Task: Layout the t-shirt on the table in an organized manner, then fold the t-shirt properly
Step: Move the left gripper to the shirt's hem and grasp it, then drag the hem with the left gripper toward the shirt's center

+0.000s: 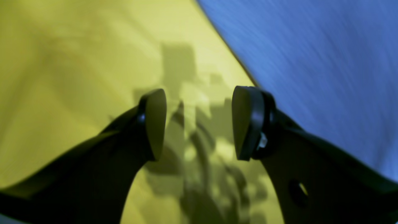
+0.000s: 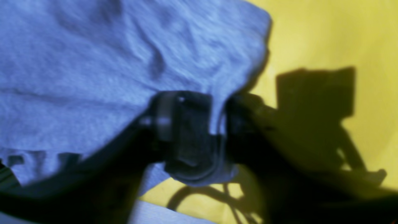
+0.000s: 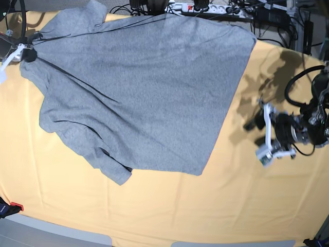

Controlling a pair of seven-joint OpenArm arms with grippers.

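Note:
The heather-grey t-shirt (image 3: 149,87) lies spread, plain side up and skewed, across the back left of the pale yellow-orange table (image 3: 154,206). One sleeve is bunched at its lower left. At the far left my right gripper (image 3: 23,51) holds the shirt's edge. In the right wrist view a fold of the t-shirt (image 2: 93,62) runs between the close-set fingers of that gripper (image 2: 219,127). My left gripper (image 3: 260,134) hovers over bare table to the right of the shirt. In the left wrist view this gripper (image 1: 199,124) is open and empty, with the t-shirt's edge (image 1: 311,62) just beyond its right finger.
A power strip and tangled cables (image 3: 205,7) run along the back edge of the table. A small red-tipped clamp (image 3: 13,207) sits at the front left corner. Bare cloth stretches along the front of the table and to the right of the shirt.

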